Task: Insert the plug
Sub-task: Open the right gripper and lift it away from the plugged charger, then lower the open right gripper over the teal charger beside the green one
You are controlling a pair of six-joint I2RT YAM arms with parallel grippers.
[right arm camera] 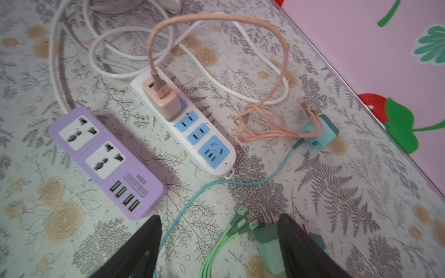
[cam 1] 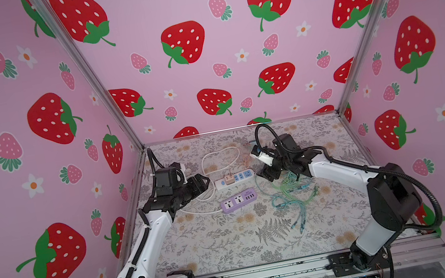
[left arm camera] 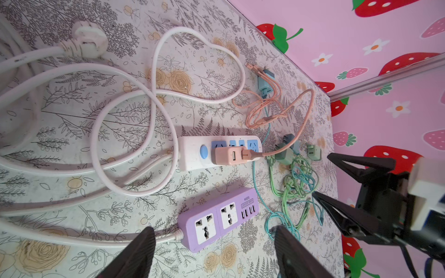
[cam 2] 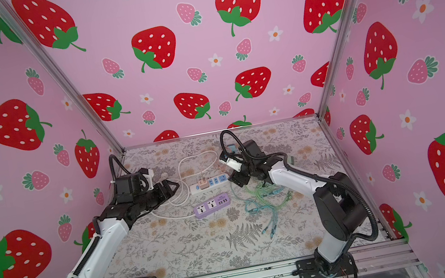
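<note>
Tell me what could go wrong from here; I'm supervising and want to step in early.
The green charger by the open right pincer lies among green cables knotted with teal cable; lifting it may drag the bundle. The white power strip lies loose, and the open left pincer isn't bracing it, so an insertion push could slide it.

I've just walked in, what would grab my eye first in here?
Pink walls covered in big red strawberries surround everything. On the floral table, between the left arm and right arm, lie a white power strip with a peach adapter plugged in and, nearer the camera, a purple power strip. A tangle of green cables sprawls to their right.
</note>
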